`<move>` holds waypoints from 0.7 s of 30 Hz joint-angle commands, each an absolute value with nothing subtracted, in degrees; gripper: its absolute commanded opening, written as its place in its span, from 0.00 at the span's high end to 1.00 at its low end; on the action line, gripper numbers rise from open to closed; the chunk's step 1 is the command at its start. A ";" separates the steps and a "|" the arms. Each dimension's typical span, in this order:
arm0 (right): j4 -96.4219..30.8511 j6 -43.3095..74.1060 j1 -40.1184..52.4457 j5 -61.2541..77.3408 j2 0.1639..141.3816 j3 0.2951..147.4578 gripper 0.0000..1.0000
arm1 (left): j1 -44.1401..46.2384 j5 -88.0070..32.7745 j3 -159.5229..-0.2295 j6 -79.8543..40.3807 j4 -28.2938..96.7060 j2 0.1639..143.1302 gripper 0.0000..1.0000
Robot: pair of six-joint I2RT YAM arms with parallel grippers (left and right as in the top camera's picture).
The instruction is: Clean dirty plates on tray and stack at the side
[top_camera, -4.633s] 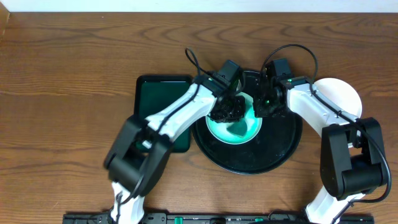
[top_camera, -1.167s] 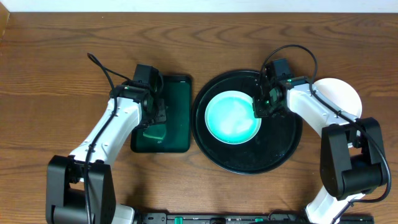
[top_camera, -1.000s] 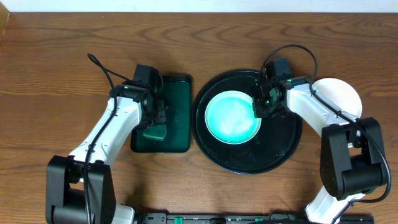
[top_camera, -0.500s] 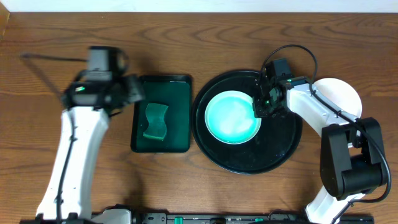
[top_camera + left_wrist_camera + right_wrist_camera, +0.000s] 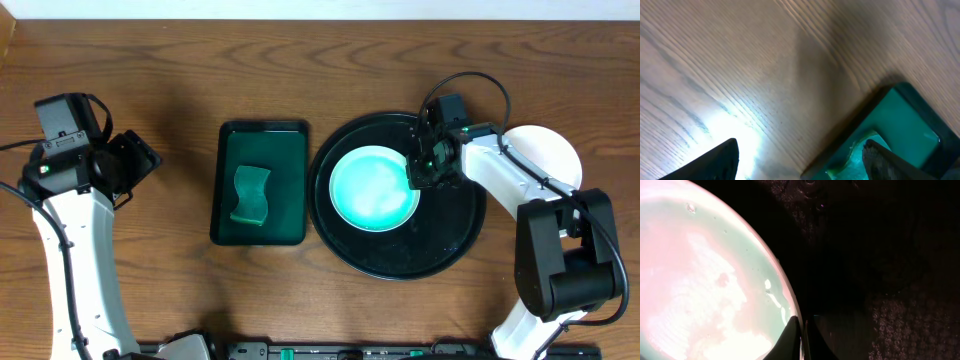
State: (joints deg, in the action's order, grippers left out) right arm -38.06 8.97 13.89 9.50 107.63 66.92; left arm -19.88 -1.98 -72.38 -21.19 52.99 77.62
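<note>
- The left tool (image 5: 130, 160) is shown drawn back over the bare worktop (image 5: 150, 70), its jaws spread wide and nothing held between them. A second ago it was held low over the green tray (image 5: 282, 165) with the sponge in its grip.
- The sponge (image 5: 250, 195) is now left lying in the green tray, well apart from the left tool and to its right. In the left wrist view only a corner of that tray is seen ahead, beside the right finger.
- The right tool (image 5: 418, 170) is unchanged: it is kept clenched on the rim of the plate (image 5: 372, 188), which lies just to the tool's left on the black tray (image 5: 400, 268).
- No green smear is made out on the plate in the overhead view, whereas a few seconds earlier it was being rubbed with the sponge. The wiping step is therefore judged complete.
- A white plate (image 5: 548, 150) is seen off the black tray, to the right of the right tool and partly hidden by its arm. It is judged to mark the stacking place, to which the held plate is probably to be carried next.
</note>
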 commanded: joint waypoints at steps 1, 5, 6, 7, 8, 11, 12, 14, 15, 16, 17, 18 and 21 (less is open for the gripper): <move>-38.09 9.13 14.68 10.79 106.87 66.61 0.97 | -20.14 -1.43 -73.21 -21.52 53.34 77.28 0.20; -38.06 9.13 14.68 10.76 106.87 66.61 0.97 | -20.14 -1.43 -73.21 -21.52 53.34 77.28 0.20; -38.06 9.13 14.68 10.76 106.87 66.61 0.96 | -20.14 -1.43 -73.21 -21.52 53.34 77.28 0.20; -38.06 9.13 14.68 10.76 106.87 66.61 0.96 | -20.14 -1.43 -73.21 -21.52 53.34 77.28 0.20; -38.06 9.13 14.68 10.76 106.87 66.61 0.96 | -20.14 -1.43 -73.21 -21.54 53.34 77.28 0.20; -38.04 9.13 14.68 10.76 106.87 66.61 0.96 | -20.14 -1.43 -73.21 -21.52 53.34 77.28 0.20; -38.02 9.13 14.68 10.74 106.87 66.61 0.96 | -20.12 -1.43 -73.21 -21.52 53.34 77.28 0.20; -38.04 9.13 14.68 10.55 106.87 66.61 0.96 | -20.14 -1.43 -73.21 -21.52 53.34 77.28 0.20; -38.04 9.10 14.68 10.48 106.87 66.61 0.97 | -20.14 -1.43 -73.21 -21.52 53.34 77.28 0.20; -38.04 9.10 14.68 10.35 106.87 66.61 0.97 | -20.14 -1.43 -73.21 -21.52 53.34 77.28 0.20; -38.04 9.10 14.68 10.35 106.87 66.61 0.97 | -20.14 -1.43 -73.21 -21.52 53.34 77.28 0.20; -38.04 9.10 14.68 10.35 106.87 66.61 0.97 | -20.14 -1.43 -73.21 -21.52 53.34 77.28 0.20; -38.04 9.10 14.68 10.35 106.87 66.61 0.96 | -20.14 -1.43 -73.21 -21.52 53.34 77.28 0.20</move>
